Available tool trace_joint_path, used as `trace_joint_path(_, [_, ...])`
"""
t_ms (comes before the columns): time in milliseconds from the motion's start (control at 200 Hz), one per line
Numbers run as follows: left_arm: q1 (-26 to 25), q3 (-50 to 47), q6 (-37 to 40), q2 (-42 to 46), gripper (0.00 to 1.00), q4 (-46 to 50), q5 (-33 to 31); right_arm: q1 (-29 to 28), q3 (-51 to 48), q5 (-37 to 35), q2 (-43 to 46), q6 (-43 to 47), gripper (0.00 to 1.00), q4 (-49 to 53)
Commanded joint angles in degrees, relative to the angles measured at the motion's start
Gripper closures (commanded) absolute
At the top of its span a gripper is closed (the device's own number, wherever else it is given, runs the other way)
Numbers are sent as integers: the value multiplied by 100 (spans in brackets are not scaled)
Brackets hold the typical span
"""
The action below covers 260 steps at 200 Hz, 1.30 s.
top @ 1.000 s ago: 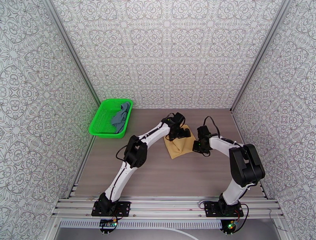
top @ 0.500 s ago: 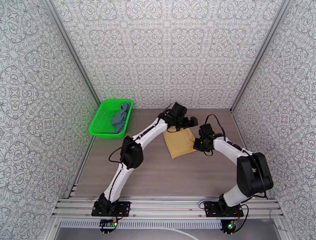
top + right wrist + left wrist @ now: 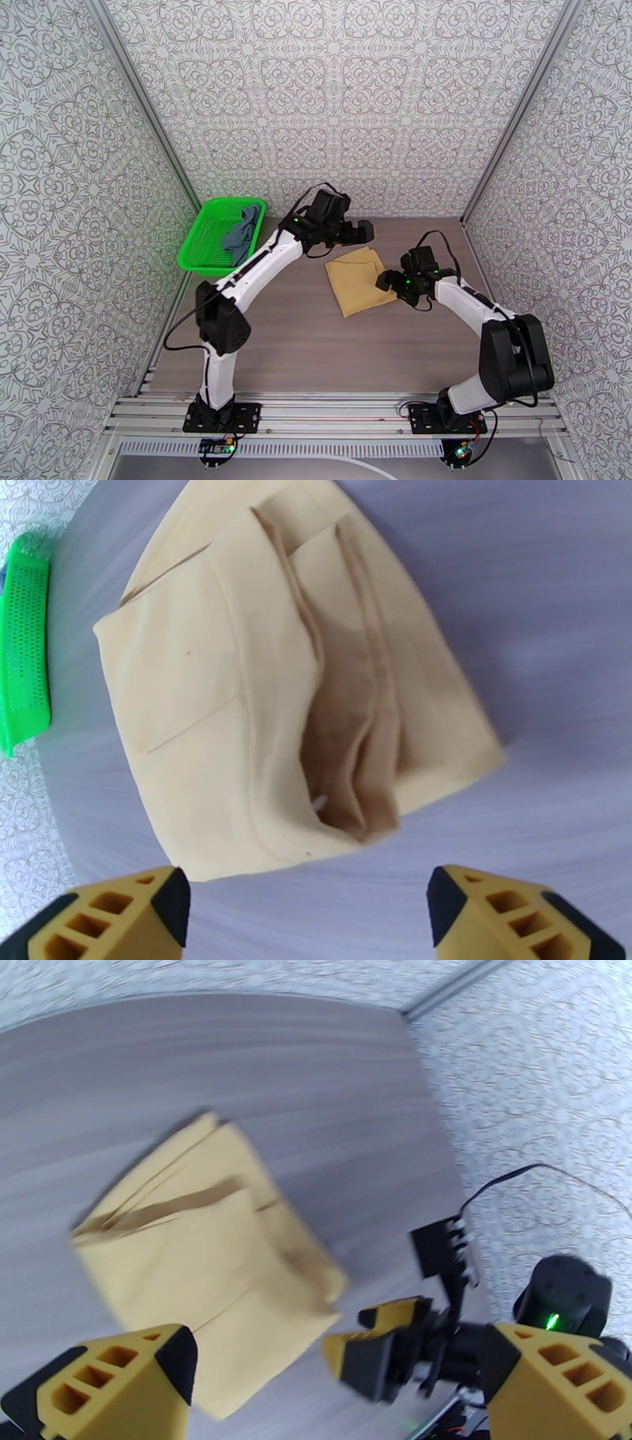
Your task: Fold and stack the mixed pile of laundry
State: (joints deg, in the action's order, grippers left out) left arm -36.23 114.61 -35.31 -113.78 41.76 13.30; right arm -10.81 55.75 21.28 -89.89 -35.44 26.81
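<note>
left gripper (image 3: 357,232): spread, empty, just past the cloth's far edge. right gripper (image 3: 393,279): spread, empty, at its right edge. mustard cloth (image 3: 357,283): folded, mid-table; likely light, limp; pinch a layered corner. blue-grey tank top (image 3: 242,229): in green basket (image 3: 192,254).

The mustard-yellow cloth (image 3: 359,280) lies folded flat in layers on the worktop (image 3: 316,347); the slate blue-grey tank top (image 3: 241,229) sits crumpled in the green mesh basket (image 3: 199,237), far left

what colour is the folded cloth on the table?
The folded cloth is plain mustard-tan with no print. It shows best in the right wrist view.
</note>
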Motion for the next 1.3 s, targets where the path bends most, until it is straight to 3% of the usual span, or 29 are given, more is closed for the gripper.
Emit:
trace_joint_path(0, [61, -523, 239, 211, 1, 44, -331, 17, -124, 433, -385, -432, 18, -626])
trace_joint_path(175, [129, -1036, 278, 534, 1, -44, -407, 17, 161, 344, -843, -513, 31, -740])
trace_joint_path(265, [159, -1182, 304, 653, 1, -23, -472, 17, 366, 244, -1008, -486, 45, -713])
trace_joint_path(375, [177, -1332, 331, 780, 1, -1, -529, 17, 671, 103, -1174, -345, 71, -585])
trace_joint_path(445, [186, -1426, 332, 854, 1, 1, -548, 17, 845, 111, -1220, -232, 100, -494])
trace_joint_path(710, [198, -1830, 271, 1070, 1, -105, -562, -24, 1004, 542, -746, 833, 100, -593])
trace_joint_path(945, [150, -1978, 186, 985, 1, -262, -469, -25, 1299, -109, -1306, 1476, 100, -229])
trace_joint_path(1160, [43, -1944, 191, 805, 1, -275, -477, -26, 1282, -1034, -1889, 1019, 100, 14])
trace_joint_path(1295, [28, -1762, 300, 537, 1, -249, -511, -19, 1126, -1380, -1812, 822, 75, -102])
